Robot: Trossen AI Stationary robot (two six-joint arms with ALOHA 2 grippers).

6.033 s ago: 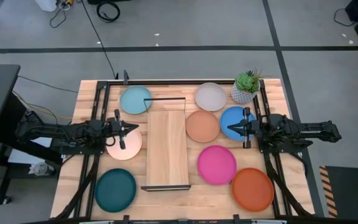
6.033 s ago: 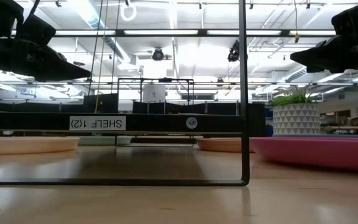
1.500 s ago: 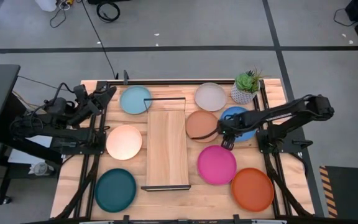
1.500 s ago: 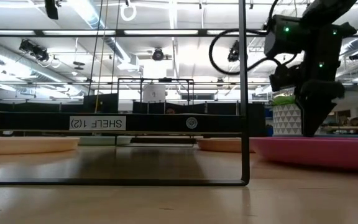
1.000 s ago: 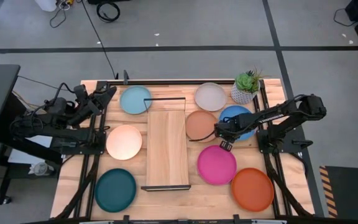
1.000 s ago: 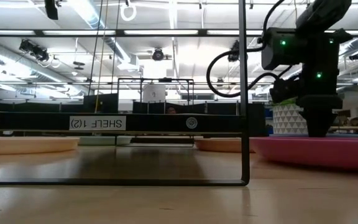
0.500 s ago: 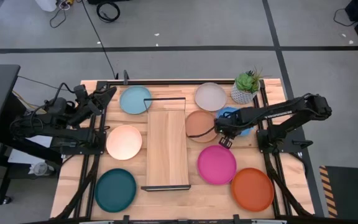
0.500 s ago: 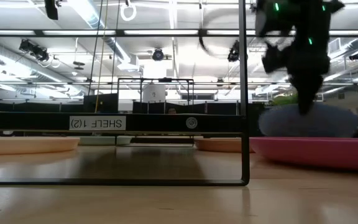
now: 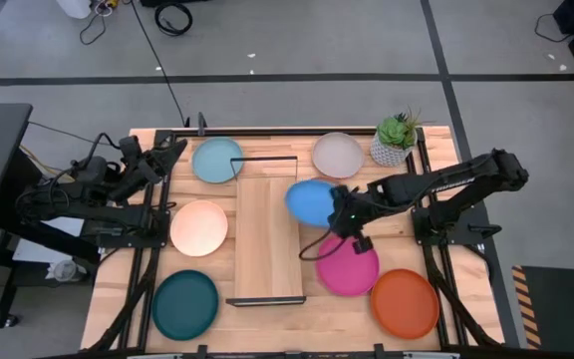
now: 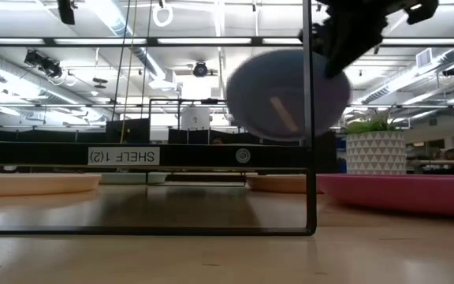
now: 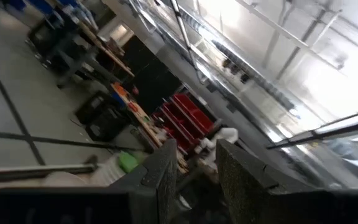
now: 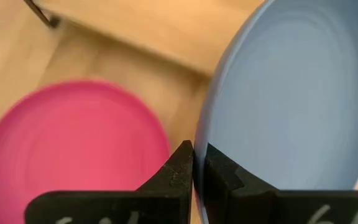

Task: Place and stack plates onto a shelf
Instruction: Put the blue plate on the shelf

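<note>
My right gripper (image 9: 343, 213) is shut on a blue plate (image 9: 312, 202) and holds it above the table, just right of the shelf (image 9: 267, 239), a pale wooden board in a thin black wire frame. In the low view the blue plate (image 10: 286, 95) hangs high and tilted. It covers most of the tan plate (image 10: 278, 183), which lies flat on the table. My left gripper (image 9: 174, 148) waits open at the table's far left, pointing away from the table. My right gripper pinches the blue plate's rim (image 12: 199, 134) between its two fingers, on the edge toward the table's right. The fingers (image 12: 182, 165) reach in from the table's right, slanting down. The plate is lifted clear and tilted, its underside turned toward the near edge.
Flat on the table lie a magenta plate (image 9: 347, 264), an orange plate (image 9: 405, 302), a dark teal plate (image 9: 185, 304), a peach plate (image 9: 199, 227), a light blue plate (image 9: 217, 160) and a grey-white plate (image 9: 338, 155). A potted plant (image 9: 395, 140) stands at the far right.
My right gripper has shut on the blue plate's rim, raised it off the table and carried it toward the table's left, over the tan plate and up to the shelf's right edge. The plate has gone from lying flat to tilted and clear of the table.
</note>
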